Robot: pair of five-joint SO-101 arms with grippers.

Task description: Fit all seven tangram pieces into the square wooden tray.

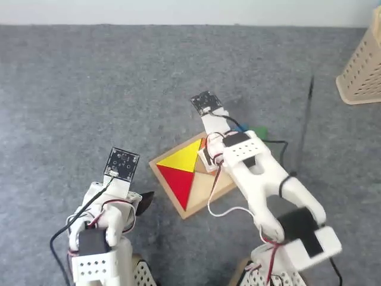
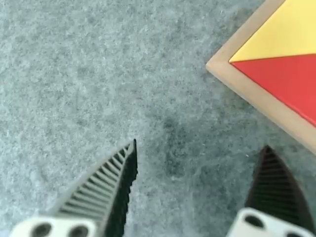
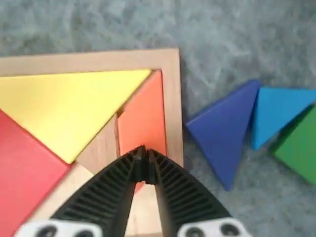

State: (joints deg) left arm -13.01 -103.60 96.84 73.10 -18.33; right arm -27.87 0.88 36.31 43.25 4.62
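Three in tray (image 3: 173, 98): yellow (image 3: 69, 108), red (image 3: 24, 173), orange (image 3: 145, 118).
Outside: blue (image 3: 224, 133), teal (image 3: 279, 113), green (image 3: 298, 148); right end effector (image 3: 144, 150) closed, left end effector (image 2: 200, 145) open, both empty.

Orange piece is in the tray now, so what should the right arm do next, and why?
Probably lift the right gripper, which is shut just above the orange piece, and head for the dark blue triangle. That triangle lies closest outside the wooden tray.

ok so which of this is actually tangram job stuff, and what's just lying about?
Job:
wooden tray
yellow triangle
red triangle
orange piece
dark blue triangle
light blue triangle
green piece

Lying about:
perforated box
grey carpet underneath
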